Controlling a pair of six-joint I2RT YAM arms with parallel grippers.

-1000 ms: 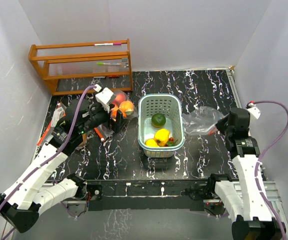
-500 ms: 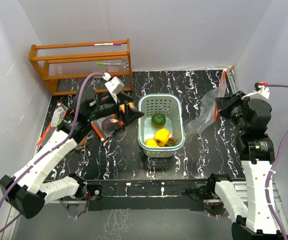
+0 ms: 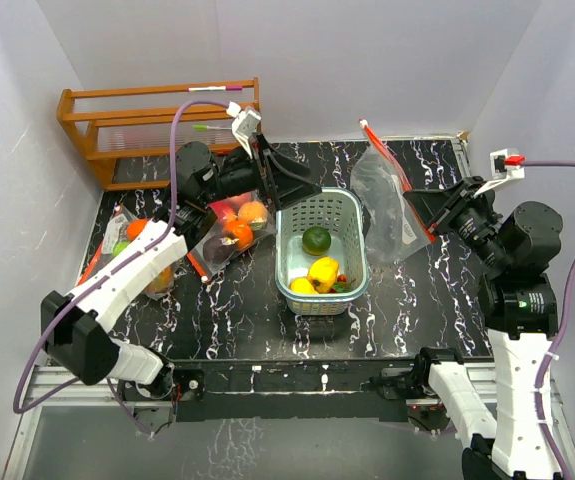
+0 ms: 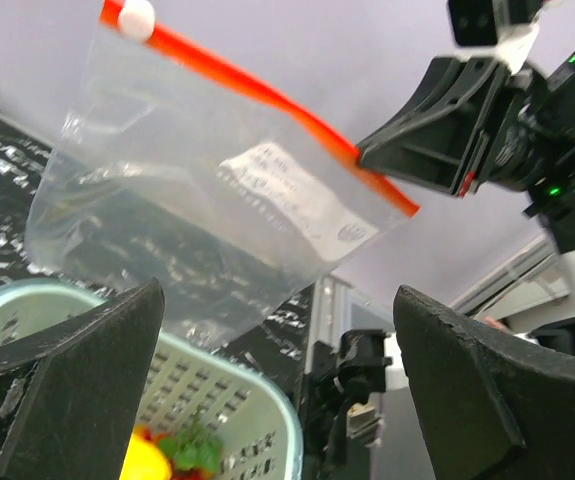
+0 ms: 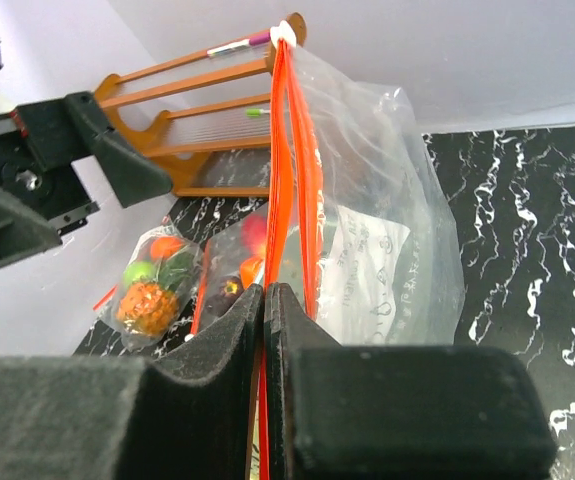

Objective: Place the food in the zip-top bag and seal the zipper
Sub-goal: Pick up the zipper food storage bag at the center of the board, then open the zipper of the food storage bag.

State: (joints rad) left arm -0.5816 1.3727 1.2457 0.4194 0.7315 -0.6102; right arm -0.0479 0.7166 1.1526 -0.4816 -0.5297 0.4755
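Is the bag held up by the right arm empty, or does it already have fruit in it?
Empty: the zip-top bag hangs clear from the right gripper, only a printed label showing through.

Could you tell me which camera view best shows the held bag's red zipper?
Left wrist: the whole zipper shows side-on, from white slider to right gripper. Right wrist sees it edge-on; top external shows it small.

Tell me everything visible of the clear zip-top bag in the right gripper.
The zip-top bag is wrinkled clear plastic with a red-orange zipper strip, a white slider at its far end and a faint printed label. It looks empty. The right gripper, shut, pinches the zipper edge and holds it up, right of the teal basket. Whether its lower edge touches the table is unclear.
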